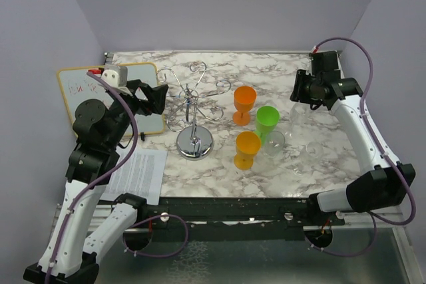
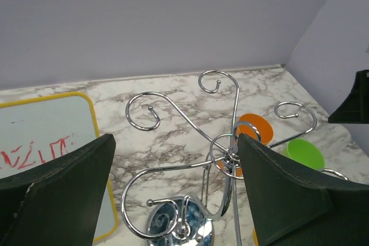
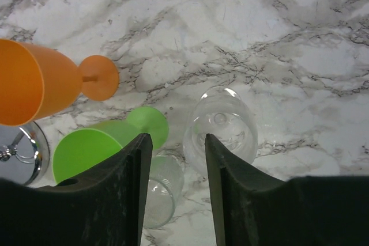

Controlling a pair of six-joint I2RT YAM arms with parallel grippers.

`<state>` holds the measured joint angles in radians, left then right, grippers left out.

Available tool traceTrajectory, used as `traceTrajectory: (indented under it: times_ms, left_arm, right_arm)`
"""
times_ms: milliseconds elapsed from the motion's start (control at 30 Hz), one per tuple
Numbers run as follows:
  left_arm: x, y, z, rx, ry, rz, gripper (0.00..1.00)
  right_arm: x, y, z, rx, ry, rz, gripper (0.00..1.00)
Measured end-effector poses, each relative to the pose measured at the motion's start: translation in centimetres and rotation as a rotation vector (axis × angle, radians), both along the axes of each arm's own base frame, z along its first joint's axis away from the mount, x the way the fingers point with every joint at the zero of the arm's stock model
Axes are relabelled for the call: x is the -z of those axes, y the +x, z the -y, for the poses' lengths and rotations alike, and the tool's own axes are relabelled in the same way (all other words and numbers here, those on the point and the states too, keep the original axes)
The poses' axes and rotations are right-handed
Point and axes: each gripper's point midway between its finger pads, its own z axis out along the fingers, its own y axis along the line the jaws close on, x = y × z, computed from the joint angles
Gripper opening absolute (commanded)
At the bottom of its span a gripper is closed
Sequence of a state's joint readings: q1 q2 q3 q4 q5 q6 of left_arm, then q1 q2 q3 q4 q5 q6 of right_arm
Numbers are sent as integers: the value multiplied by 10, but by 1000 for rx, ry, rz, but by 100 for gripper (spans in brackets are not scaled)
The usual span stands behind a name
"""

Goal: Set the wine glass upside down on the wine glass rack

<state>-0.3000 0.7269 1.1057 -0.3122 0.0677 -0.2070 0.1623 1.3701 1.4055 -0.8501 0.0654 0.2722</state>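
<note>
Wine glass (image 3: 222, 131): clear, apparently upright on the marble table (image 3: 300, 27). It sits below and just beyond my right gripper (image 3: 176, 139), offset past one fingertip rather than centred in the gap. My right jaws stand half-narrowed with nothing between them. My left gripper (image 2: 176, 142) is spread wide and empty, and the hub and curled arms of the wine glass rack (image 2: 225, 154) show between its fingers.

Hazards, greatest first, as I judge them:
1. Jaws this narrow and this far off-centre could land on the rim and tip the glass or send it skidding, since the thin clear wall looks slippery.
2. The green goblet (image 3: 86, 148), just outside my other finger, could be clipped on the way down.
3. A second clear glass (image 3: 158, 191), partly hidden under that same finger, could be knocked over.

Surroundings:
- A whiteboard (image 2: 40, 136) lies outside my left jaws.
- An orange goblet (image 3: 34, 82) stands beyond the green one, and together they sit between the wine glass and the rack.
</note>
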Motion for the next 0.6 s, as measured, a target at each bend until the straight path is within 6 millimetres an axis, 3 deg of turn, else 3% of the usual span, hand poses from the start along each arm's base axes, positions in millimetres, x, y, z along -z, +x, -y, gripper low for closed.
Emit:
traceTrajectory:
  times_ms: [133,233,433,500,600]
  left_arm:
    - [0,3,7,33,-9,-15,75]
    - [0,5,12,51,-16,-24,75]
    - [-7,4,23,107,-46,-40,97]
    - [-14,1,26,130,-59,-35,99]
    - [-26,-3,29,148,-79,-21,99]
  right_arm:
    - [16,3,-5,-9,-25,-42,37]
    - [25,4,-8,-8,-44,-66,35]
    - [46,4,0,41,-96,-121,34]
    - [51,1,2,50,-105,-136,28]
    - [60,-2,2,55,-103,-152,8]
